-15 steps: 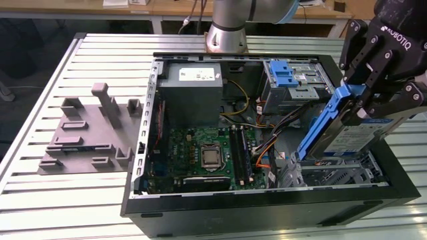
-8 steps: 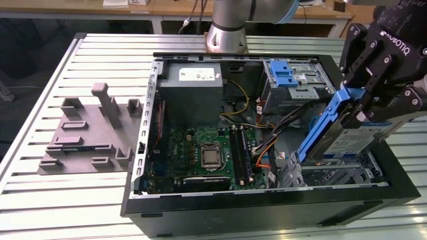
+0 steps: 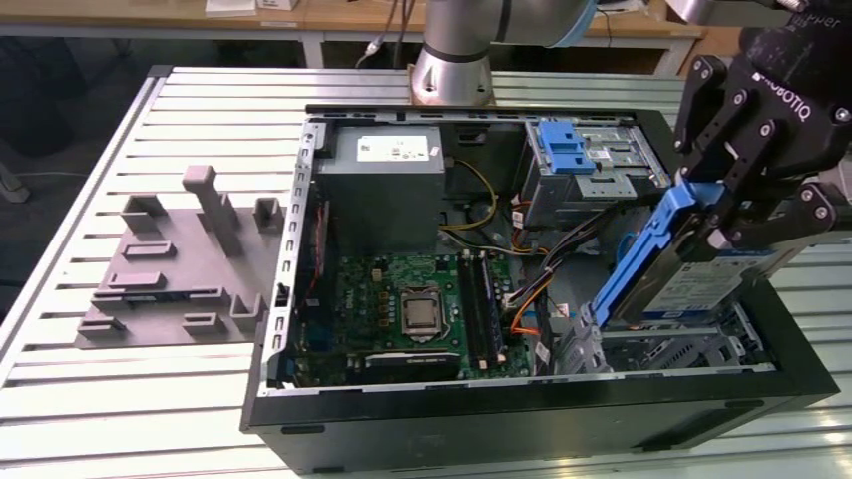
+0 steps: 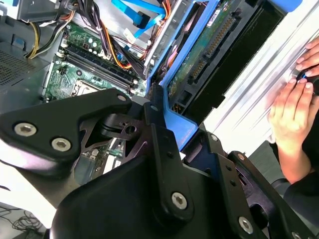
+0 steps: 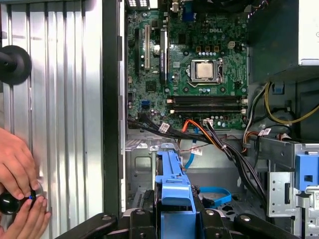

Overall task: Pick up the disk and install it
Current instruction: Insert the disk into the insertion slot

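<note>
Gripper point(image 3: 725, 228) jaws clamped on the disk point(image 3: 695, 284) by its blue bracket, disk tilted over the drive bay point(image 3: 665, 344) at the case's exterior-view right; seating it well likely means squaring it to the bay and clearing the cables point(image 3: 576, 239).

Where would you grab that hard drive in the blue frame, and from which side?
By the top end of its blue bracket, from above. The disk hangs tilted, its lower end down inside the computer case, so the top end is the free one; the gripper is clamped there.
</note>
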`<state>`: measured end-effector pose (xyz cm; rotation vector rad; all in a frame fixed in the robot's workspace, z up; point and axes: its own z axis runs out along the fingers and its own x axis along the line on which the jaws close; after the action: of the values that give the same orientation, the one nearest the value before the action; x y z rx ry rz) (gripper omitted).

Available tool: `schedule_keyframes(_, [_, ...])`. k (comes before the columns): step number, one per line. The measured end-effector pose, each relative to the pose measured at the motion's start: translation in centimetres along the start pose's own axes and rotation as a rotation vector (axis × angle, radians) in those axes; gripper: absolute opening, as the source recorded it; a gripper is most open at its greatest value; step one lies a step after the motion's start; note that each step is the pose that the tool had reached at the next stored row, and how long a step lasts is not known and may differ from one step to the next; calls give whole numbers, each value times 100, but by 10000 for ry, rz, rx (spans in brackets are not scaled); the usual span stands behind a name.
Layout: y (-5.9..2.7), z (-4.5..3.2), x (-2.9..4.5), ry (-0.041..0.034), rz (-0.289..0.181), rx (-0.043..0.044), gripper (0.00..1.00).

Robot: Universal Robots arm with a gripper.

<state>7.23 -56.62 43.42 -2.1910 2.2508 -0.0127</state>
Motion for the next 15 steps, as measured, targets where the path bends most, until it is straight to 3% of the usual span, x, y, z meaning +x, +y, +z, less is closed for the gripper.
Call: schedule_keyframes(15, [0,79,-1,1,-21,0,36])
